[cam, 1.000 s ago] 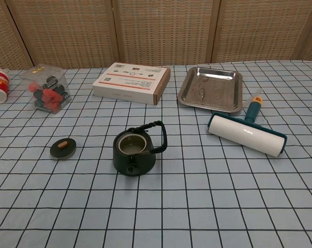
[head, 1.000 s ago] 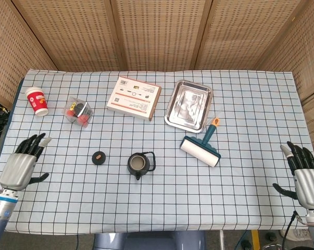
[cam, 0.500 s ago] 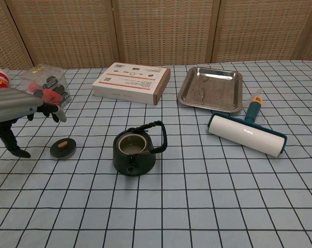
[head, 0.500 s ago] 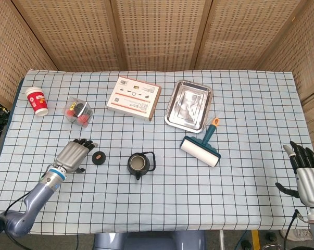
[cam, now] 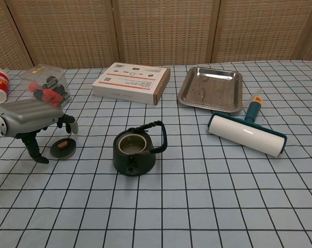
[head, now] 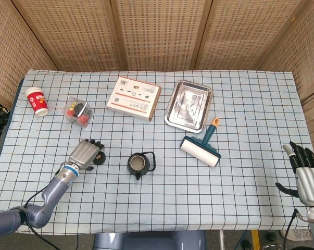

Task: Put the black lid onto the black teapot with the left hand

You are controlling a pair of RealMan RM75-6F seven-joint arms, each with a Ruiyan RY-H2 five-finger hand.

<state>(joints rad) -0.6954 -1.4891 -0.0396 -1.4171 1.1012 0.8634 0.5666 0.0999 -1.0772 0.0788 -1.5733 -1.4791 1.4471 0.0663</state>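
The round black teapot [cam: 135,150] stands uncovered, its inside apparently empty, just right of the left hand [cam: 30,118]. That hand is down with fingers spread, holding nothing, at the flat black lid [cam: 62,148] on the checked tablecloth [cam: 207,196]. The right hand [head: 308,177] hangs open at the far right.

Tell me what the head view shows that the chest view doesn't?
Only the head view shows the right hand, open at the table's near right corner. Only the chest view shows the black lid whole, lying on the cloth at the left hand; from above the hand partly hides it. Both show the black teapot, open-topped.
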